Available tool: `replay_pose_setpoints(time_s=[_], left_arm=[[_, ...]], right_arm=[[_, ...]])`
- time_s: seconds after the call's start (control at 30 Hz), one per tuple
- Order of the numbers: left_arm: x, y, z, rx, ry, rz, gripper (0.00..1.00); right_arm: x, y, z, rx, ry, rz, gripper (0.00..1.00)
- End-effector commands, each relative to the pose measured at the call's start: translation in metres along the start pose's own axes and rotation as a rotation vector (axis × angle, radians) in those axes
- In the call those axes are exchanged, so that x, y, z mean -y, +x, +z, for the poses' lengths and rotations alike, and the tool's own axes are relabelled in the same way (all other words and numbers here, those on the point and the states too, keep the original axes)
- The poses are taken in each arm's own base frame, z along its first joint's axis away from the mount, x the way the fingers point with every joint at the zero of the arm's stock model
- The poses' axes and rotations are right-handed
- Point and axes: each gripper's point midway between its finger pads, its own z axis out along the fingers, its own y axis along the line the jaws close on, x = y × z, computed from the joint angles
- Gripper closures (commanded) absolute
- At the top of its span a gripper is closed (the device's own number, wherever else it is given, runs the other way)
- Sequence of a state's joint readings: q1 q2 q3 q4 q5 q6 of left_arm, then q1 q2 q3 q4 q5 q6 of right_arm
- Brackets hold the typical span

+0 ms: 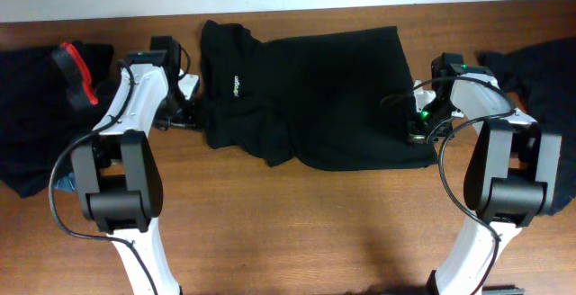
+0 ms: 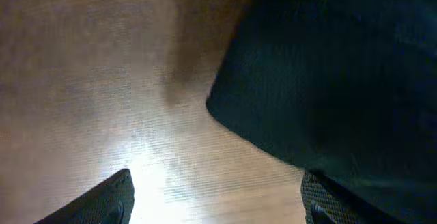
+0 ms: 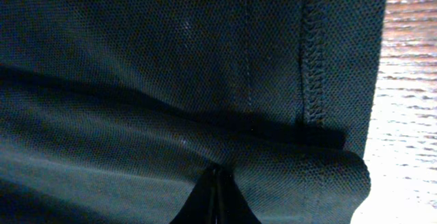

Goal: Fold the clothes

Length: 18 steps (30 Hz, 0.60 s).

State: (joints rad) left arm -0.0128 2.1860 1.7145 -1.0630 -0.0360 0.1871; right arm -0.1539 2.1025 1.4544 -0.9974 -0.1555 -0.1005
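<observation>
- Closest to the lens, your right tool (image 3: pixel 215 198) was clenched. Its two dark tips were pressed together on a raised fold of the middle shirt (image 1: pixel 315 88), just beside the shirt's stitched hem.
- That black shirt lay spread across the far middle of the counter (image 1: pixel 297 232), with a small white logo (image 1: pixel 237 86) near its left end.
- Seen from overhead, your right tool sat on the shirt's lower right corner.
- Your left tool (image 2: pixel 215 207) stood released at the shirt's left edge, tips wide apart with only bare wood between them. The shirt's rounded edge lay just beyond, and you could not tell whether one tip touched it.
- Left of the shirt, apart from it, you had a heap of black clothes (image 1: pixel 31 124) with a red-orange band (image 1: pixel 76 72) on top.
- Right of the shirt, another dark garment (image 1: pixel 549 70) lay partly hidden by your right arm.
</observation>
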Motion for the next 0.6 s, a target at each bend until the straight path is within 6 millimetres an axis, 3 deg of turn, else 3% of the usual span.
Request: replay_pose_setpoints(time_s=[0.0,0.17,0.4,0.47,0.57], left_arm=[[-0.004,-0.008,0.003,0.035,-0.021,0.054,0.21],[0.012,0.0,0.003,0.009,0.036,0.259,0.27],[0.019,-0.003,0.003,0.017,0.033,0.38,0.22],[0.021,-0.015,0.002,0.063,0.013,0.392,0.16],[0.02,-0.038,0.0,0.149,-0.02,0.382,0.16]], right_arm=[[0.025,0.026,0.027,-0.114,0.087,0.039,0.96],[0.025,0.026,0.027,-0.114,0.087,0.04,0.96],[0.025,0.025,0.028,-0.111,0.087,0.039,0.96],[0.025,0.025,0.028,-0.11,0.087,0.039,0.96],[0.025,0.025,0.027,-0.112,0.087,0.039,0.96]])
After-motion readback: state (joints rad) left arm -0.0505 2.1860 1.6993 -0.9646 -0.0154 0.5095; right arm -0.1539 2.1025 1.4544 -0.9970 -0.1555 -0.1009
